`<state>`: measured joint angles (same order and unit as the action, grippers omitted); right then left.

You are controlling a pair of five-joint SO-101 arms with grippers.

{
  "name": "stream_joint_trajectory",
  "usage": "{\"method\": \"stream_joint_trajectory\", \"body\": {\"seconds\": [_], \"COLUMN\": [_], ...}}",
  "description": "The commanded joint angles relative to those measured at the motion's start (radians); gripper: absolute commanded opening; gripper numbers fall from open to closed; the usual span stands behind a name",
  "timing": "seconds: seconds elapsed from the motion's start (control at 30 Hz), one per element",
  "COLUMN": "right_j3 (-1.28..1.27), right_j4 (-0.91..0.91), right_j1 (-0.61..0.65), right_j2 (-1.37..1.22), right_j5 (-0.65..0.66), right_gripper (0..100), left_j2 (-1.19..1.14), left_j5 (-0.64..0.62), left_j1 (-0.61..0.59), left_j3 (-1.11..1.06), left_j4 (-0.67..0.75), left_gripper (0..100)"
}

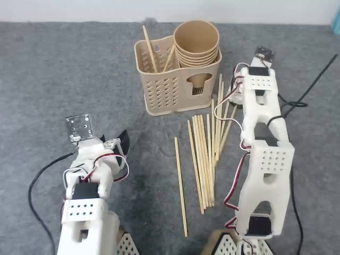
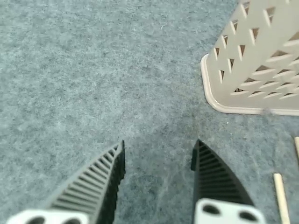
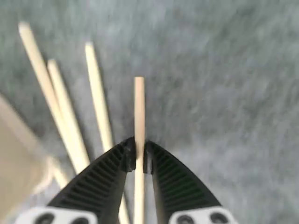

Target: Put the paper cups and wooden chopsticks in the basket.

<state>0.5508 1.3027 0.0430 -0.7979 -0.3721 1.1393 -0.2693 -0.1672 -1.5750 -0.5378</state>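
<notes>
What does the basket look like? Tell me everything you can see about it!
The basket is beige and looks like plastic. It has a rounded rim, walls full of little holes, and one bigger cut-out shaped like a mushroom. It stands upright on the grey table. Inside, a stack of paper cups sits on one side and two wooden chopsticks lean on the other. Loose chopsticks lie on the table beside it.

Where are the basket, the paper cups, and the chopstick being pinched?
basket [image 1: 169,93]: high view, on its holey front wall.
paper cups [image 1: 196,37]: high view, inside the top cup.
pinched chopstick [image 3: 139,107]: right wrist view, on its bare shaft.
</notes>
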Motion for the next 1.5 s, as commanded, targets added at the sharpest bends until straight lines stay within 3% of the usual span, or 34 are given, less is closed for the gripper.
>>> {"method": "stream_joint_trajectory", "body": {"seconds": [0.0,0.17,0.5,0.7,0.83,1.0,1.23,1.47], "right_j3": [0.143,0.328,0.264,0.265,0.265,0.265,0.262,0.242], "right_j4": [0.248,0.499,0.489,0.433,0.364,0.208,-0.209,-0.515], "right_j1": [-0.007,-0.018,-0.045,0.027,0.117,0.245,0.337,0.443], "right_j2": [0.061,0.171,0.576,0.739,0.78,0.796,0.789,0.708], "right_j5": [0.021,0.052,0.107,0.11,0.201,0.259,0.278,0.272], "right_gripper": [0.8,0.8,0.8,0.8,0.8,0.8,0.8,0.8], "left_j2": [0.017,-0.068,-0.571,-0.594,-0.594,-0.594,-0.594,-0.594], "left_j5": [-0.009,-0.006,-0.008,-0.008,-0.008,-0.008,-0.008,-0.008], "left_j1": [-0.002,-0.002,-0.023,-0.021,-0.021,-0.021,-0.021,-0.021], "left_j3": [0.022,0.058,0.312,0.326,0.326,0.326,0.326,0.328], "left_j4": [0.028,0.028,0.061,0.061,0.061,0.061,0.061,0.061], "left_gripper": [22,22,22,22,22,22,22,22]}}
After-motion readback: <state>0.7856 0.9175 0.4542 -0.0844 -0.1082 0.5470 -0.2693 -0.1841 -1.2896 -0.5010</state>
